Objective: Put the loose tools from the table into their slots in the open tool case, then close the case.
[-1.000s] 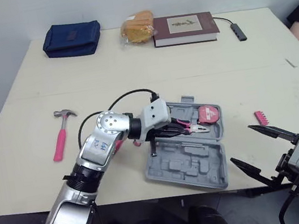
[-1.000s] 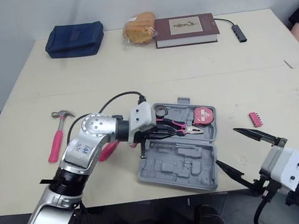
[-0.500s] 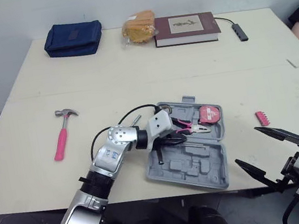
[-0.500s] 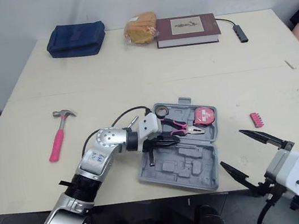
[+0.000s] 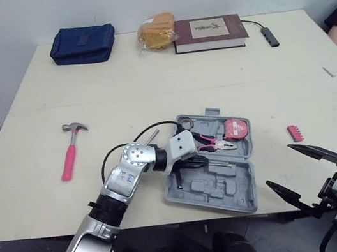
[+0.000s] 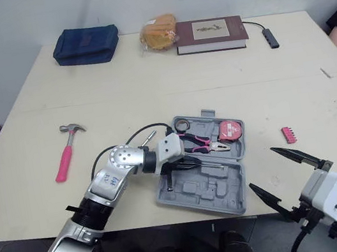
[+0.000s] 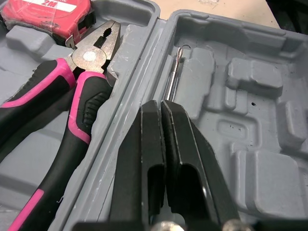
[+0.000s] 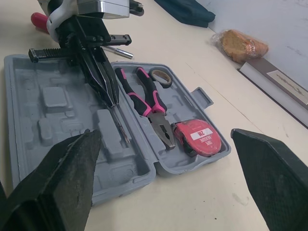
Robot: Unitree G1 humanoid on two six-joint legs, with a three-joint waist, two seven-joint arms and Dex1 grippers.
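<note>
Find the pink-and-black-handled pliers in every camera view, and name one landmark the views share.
Left eye view: pink-and-black-handled pliers in the grey plastic tool case, far half, near picture centre.
Right eye view: same slot, slightly right of centre.
Left wrist view: beside the left gripper, which is shut, its tips at a thin metal shaft in the case.
Right wrist view: head next to the landmark.
Shared landmark: the red tape measure at the pliers' nose.

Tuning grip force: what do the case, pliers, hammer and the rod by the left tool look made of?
Case: grey moulded plastic, matte, formed recesses.
Pliers: bare dull metal head; pink-and-black handles, likely rubbery sleeves.
Hammer: shiny metal head; pink handle, plastic or rubber, can't tell.
Rod, lying in the case by the shut left tool: thin bright metal, glinting.
</note>
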